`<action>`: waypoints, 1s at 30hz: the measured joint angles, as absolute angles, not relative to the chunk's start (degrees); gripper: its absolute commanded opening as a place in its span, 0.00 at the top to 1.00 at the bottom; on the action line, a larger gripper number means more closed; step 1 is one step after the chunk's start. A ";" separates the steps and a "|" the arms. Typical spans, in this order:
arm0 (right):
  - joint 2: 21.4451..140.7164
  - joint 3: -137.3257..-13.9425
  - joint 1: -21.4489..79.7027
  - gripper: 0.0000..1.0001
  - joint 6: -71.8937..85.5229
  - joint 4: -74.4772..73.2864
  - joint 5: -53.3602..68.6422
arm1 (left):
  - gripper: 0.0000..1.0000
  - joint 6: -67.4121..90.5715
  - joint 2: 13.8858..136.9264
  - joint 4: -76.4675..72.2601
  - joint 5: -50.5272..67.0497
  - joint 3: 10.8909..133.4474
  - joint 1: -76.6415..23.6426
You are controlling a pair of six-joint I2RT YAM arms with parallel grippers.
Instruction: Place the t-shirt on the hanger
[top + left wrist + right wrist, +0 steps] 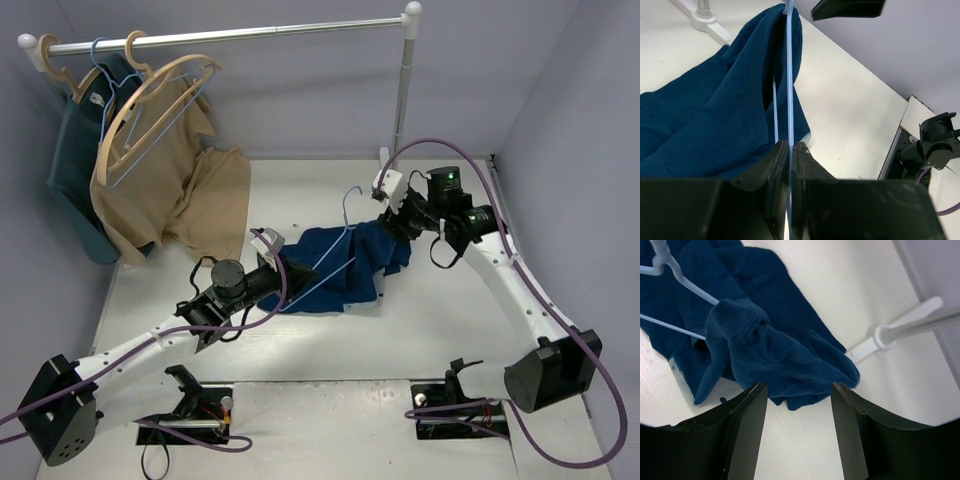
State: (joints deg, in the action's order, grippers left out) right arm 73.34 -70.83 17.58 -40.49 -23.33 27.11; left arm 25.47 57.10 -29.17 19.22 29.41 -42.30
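The navy-blue t-shirt (345,265) lies bunched on the white table between the arms, its print hidden. The thin light-blue hanger (340,240) runs through it, its hook sticking up at the far side. My left gripper (283,268) is shut on the hanger's sloping upper arm at the shirt's left edge; the shirt (705,125) drapes over the hanger's far end. My right gripper (397,222) is open and empty just above the shirt's right edge (785,365); the hanger (682,282) pokes into a fold of the cloth.
A clothes rail (230,35) on a white post (402,95) stands at the back. A tan garment (175,190) on wooden hangers (150,100) and a dark teal garment (75,170) hang at its left end. The post's foot (890,332) is close to my right gripper.
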 measured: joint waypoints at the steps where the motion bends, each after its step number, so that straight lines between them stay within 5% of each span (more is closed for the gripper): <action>1: 74.78 -71.02 17.50 0.46 -41.45 -23.44 28.18 | 1.00 25.47 57.08 -29.02 19.27 29.41 -42.30; 21: 82.87 -70.61 17.23 0.55 -46.61 -18.52 38.96 | 1.00 24.23 57.54 -26.70 20.78 31.38 -42.28; 27: 82.87 -70.11 17.23 0.73 -46.68 -17.26 41.15 | 1.00 24.12 58.46 -26.37 21.02 32.29 -42.24; 30: 82.87 -69.82 17.30 0.94 -48.05 -17.39 41.54 | 1.00 24.05 58.78 -26.35 20.58 32.91 -41.95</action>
